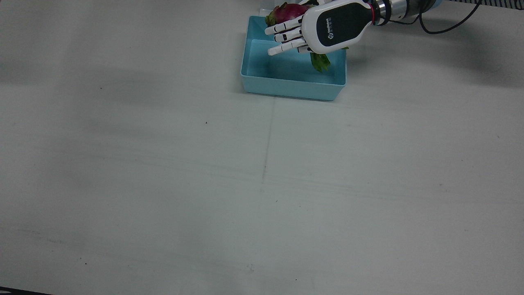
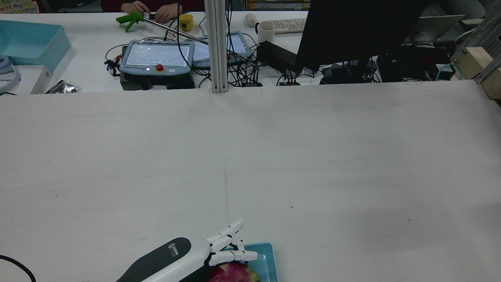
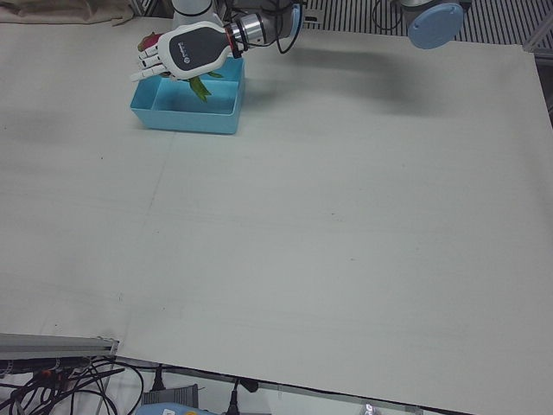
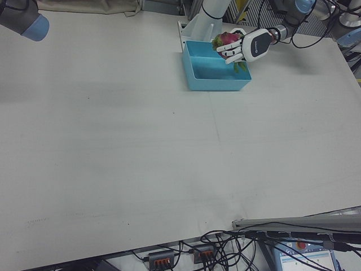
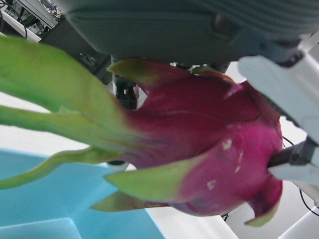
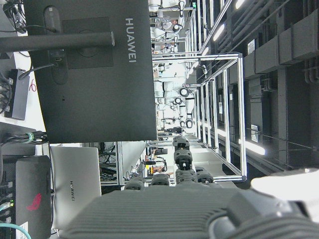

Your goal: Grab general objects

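My left hand (image 1: 327, 26) is shut on a magenta dragon fruit (image 1: 288, 11) with green scales and holds it over the far part of a light blue bin (image 1: 290, 86). The fruit's green leaves (image 1: 320, 61) hang below the palm into the bin. The hand (image 2: 176, 258), fruit (image 2: 234, 273) and bin (image 2: 270, 258) show at the bottom of the rear view. The left hand view shows the fruit (image 5: 209, 149) pressed against the palm, above the bin (image 5: 50, 199). Only the dark palm and fingers of my right hand (image 6: 174, 209) show, in its own view.
The bin stands near the robot's side of the white table (image 1: 262, 184). Beyond the far edge stand teach pendants (image 2: 156, 56), a monitor (image 2: 352, 31), cables and another blue bin (image 2: 31, 41). A blue joint cap of the right arm (image 4: 25, 20) hangs over the table's corner.
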Robot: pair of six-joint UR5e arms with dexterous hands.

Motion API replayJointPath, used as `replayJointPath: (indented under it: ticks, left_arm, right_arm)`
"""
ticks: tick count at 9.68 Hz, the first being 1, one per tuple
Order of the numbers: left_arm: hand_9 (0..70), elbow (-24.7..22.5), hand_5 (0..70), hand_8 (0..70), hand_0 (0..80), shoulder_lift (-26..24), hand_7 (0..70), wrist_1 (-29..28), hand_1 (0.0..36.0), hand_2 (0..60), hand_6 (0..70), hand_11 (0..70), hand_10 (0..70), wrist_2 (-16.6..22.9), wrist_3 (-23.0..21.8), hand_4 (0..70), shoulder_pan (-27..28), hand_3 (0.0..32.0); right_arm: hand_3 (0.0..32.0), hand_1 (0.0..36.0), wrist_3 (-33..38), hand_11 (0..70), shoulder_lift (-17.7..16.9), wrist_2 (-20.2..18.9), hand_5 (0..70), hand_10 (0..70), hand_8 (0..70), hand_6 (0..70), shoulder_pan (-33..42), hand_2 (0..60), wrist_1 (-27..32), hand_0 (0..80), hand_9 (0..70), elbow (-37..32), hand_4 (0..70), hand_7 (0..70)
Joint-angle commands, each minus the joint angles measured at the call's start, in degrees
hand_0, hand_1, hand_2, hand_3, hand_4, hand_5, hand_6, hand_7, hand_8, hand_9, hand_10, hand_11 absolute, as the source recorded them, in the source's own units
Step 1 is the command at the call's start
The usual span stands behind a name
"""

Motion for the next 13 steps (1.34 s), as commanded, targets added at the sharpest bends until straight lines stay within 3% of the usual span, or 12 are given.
replayJointPath:
  ticks: [1,2,3,4,5,6,7,8,9,11,13]
  left_arm:
    - [0.0,0.3,0.0,1.9,47.2,-2.8,3.0,2.4,9.8,0.0,0.0,0.0,0.0,0.1,0.3,0.0,1.1,23.8]
    - [0.0,0.3,0.0,1.7,47.2,-2.8,2.3,2.4,10.1,0.0,0.0,0.0,0.0,0.0,0.3,0.0,1.1,27.4]
    - [0.0,0.6,0.0,1.7,47.2,-2.8,2.7,2.7,10.1,0.0,0.0,0.0,0.0,0.0,0.3,0.0,1.0,28.4]
    - [0.0,0.5,0.0,1.3,46.3,-2.9,3.5,3.5,7.1,0.0,0.0,0.0,0.0,-0.1,0.3,0.0,0.5,23.6]
    - [0.0,0.2,0.0,2.0,45.3,-3.2,6.1,4.5,5.8,0.0,0.0,0.0,0.0,0.0,-0.3,0.0,-0.6,10.8]
    - [1.4,0.2,0.0,4.9,41.0,-3.2,14.0,6.8,2.3,0.0,0.0,5.8,3.7,0.0,-1.1,0.2,-3.3,0.0]
    - [2.8,0.8,0.0,8.4,31.2,-3.2,21.2,7.4,0.0,0.0,1.2,15.9,11.3,0.0,-5.5,10.8,-8.7,0.0]
    - [3.6,0.8,4.2,11.6,24.8,-3.2,25.2,9.3,0.0,0.0,7.3,20.6,14.7,-0.1,-13.0,6.2,-15.3,0.0]
    - [3.9,0.9,7.8,12.8,32.0,-3.2,26.8,11.2,0.0,0.0,10.2,23.1,16.2,-0.1,-18.2,1.5,-20.5,0.0]
    - [4.2,3.7,16.6,14.1,37.0,-3.2,28.1,12.3,0.0,0.0,18.1,26.9,18.7,0.2,-27.6,1.2,-28.9,0.0]
    - [3.6,9.8,12.5,13.2,36.7,-2.1,25.1,8.7,0.0,0.0,17.8,29.0,20.1,0.2,-39.9,0.0,-34.2,0.0]
  right_arm:
    - [0.0,0.0,0.0,0.0,0.0,0.0,0.0,0.0,0.0,0.0,0.0,0.0,0.0,0.0,0.0,0.0,0.0,0.0]
    - [0.0,0.0,0.0,0.0,0.0,0.0,0.0,0.0,0.0,0.0,0.0,0.0,0.0,0.0,0.0,0.0,0.0,0.0]
    - [0.0,0.0,0.0,0.0,0.0,0.0,0.0,0.0,0.0,0.0,0.0,0.0,0.0,0.0,0.0,-0.1,0.0,0.0]
    - [0.0,0.0,0.0,0.0,0.0,0.0,0.0,0.0,0.0,0.0,0.0,0.0,0.0,0.0,0.0,0.0,0.0,0.0]
    - [0.0,0.0,0.0,0.0,0.0,0.0,0.0,0.0,0.0,0.0,0.0,0.0,0.0,0.0,0.0,0.0,0.0,0.0]
    - [0.0,0.0,0.0,0.0,0.0,0.0,0.0,0.0,0.0,0.0,0.0,0.0,0.0,0.0,0.0,0.0,0.0,0.0]
    - [0.0,0.0,0.0,0.0,0.0,0.0,0.0,0.0,0.0,0.0,0.1,0.0,0.0,0.0,0.0,-0.1,0.0,0.0]
    - [0.0,0.0,0.0,0.0,0.0,0.0,0.0,0.0,0.0,0.0,0.0,0.0,0.0,0.0,0.0,0.0,0.0,0.0]
    - [0.0,0.0,0.0,0.0,0.0,0.0,0.0,0.0,0.0,0.0,0.0,0.0,0.0,0.0,0.0,0.0,0.0,0.0]
    - [0.0,0.0,0.0,0.0,0.0,0.0,0.0,0.0,0.0,0.0,0.0,0.0,0.0,0.0,0.0,-0.1,0.0,0.0]
    - [0.0,0.0,0.0,0.0,0.0,0.0,0.0,0.0,0.0,0.0,0.0,0.0,0.0,0.0,0.0,-0.1,0.0,0.0]
